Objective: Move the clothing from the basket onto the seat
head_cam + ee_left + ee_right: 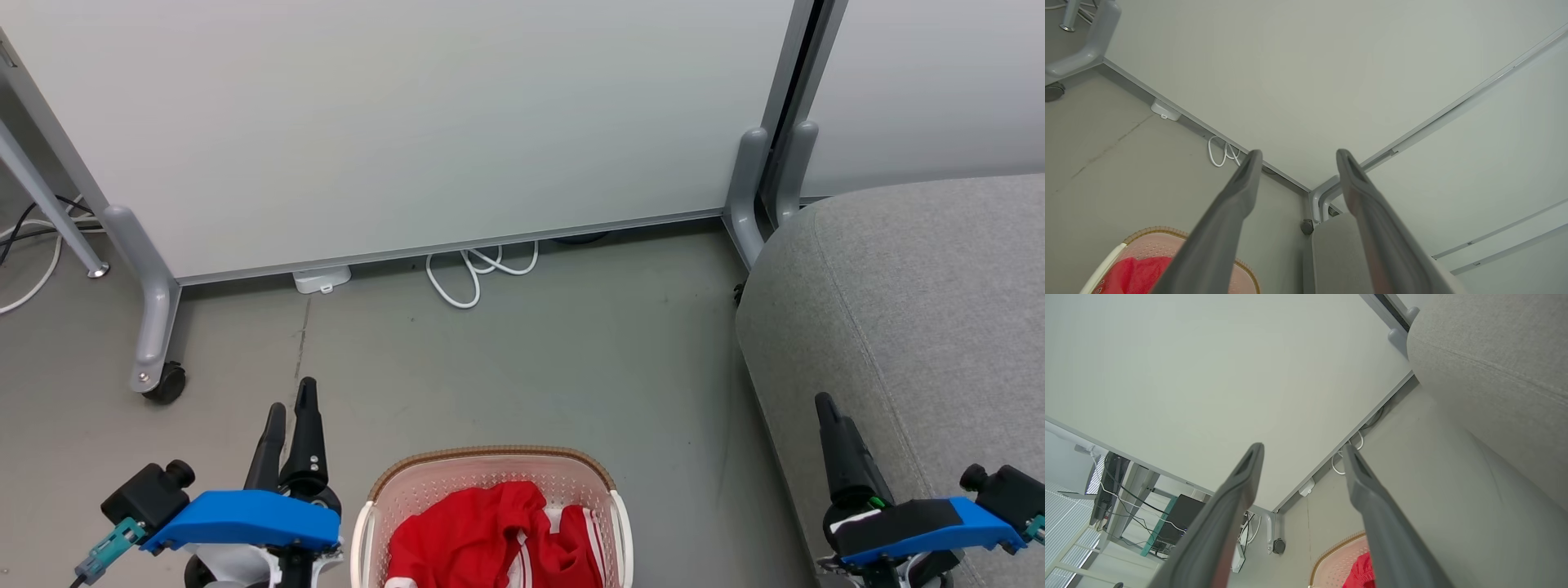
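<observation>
Close below my head, between my two arms, the basket [490, 452] stands on the floor [531, 359]. The clothing [482, 531] is bunched inside it, bright red with thin white stripes, lying lower than the brown rim. At my lower left, just beside the basket, my left gripper [291, 398] hangs above the floor. Its two dark fingers are spread wide with only air between them, and it holds nothing. At my lower right, my right gripper [826, 406] shows against the near edge of the seat [914, 310], just as wide open and empty. The seat, light grey with a seam, stands to the right of the basket, a strip of floor between them. Farther off stands a pale partition panel [408, 122] on grey feet. One foot has a dark caster [167, 382]. A white cable [473, 273] loops on the floor at the panel's lower edge.
</observation>
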{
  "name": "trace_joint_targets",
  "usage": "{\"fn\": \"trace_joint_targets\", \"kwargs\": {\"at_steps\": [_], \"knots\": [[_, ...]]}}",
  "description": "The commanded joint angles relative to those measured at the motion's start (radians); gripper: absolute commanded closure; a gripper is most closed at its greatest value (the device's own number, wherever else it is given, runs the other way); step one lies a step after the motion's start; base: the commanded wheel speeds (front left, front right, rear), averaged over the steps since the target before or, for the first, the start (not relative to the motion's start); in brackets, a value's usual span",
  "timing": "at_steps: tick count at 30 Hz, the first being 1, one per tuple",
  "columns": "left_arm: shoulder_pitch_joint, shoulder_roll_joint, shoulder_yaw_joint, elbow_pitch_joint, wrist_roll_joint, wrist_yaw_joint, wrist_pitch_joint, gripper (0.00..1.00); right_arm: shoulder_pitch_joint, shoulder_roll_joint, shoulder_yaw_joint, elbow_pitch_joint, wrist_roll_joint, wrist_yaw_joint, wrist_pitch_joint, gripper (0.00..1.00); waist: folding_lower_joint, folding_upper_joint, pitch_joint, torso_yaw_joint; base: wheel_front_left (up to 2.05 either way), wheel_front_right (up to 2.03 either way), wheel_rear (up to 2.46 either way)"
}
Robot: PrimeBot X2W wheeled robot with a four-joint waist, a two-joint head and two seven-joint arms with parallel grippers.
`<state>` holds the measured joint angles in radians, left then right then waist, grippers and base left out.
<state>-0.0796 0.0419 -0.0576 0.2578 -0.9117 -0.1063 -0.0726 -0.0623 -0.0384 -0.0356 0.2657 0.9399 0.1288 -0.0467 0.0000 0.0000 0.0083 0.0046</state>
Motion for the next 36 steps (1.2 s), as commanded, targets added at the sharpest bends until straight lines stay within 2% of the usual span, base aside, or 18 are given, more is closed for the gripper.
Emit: {"fn": "trace_joint_targets", "kwargs": {"at_steps": [1,18,36], "knots": [[-0.024,0.008,-0.008,-0.015,0.031,-0.004,-0.008,0.00,-0.023,-0.008,0.004,-0.017,-0.034,0.001,-0.008,0.00,0.0000,0.0000,0.000,0.000,0.00,0.00,0.00],[-0.024,0.009,-0.042,-0.023,0.276,-0.014,-0.059,0.00,-0.013,-0.010,0.010,-0.020,-0.260,0.002,-0.046,0.00,0.0000,0.0000,-0.002,0.006,0.00,0.00,0.00],[-0.025,0.009,-0.074,-0.010,0.432,-0.019,-0.104,0.00,-0.007,-0.012,0.009,-0.018,-0.429,0.002,-0.072,0.00,0.0000,0.0000,-0.006,0.008,0.00,0.00,0.00]]}}
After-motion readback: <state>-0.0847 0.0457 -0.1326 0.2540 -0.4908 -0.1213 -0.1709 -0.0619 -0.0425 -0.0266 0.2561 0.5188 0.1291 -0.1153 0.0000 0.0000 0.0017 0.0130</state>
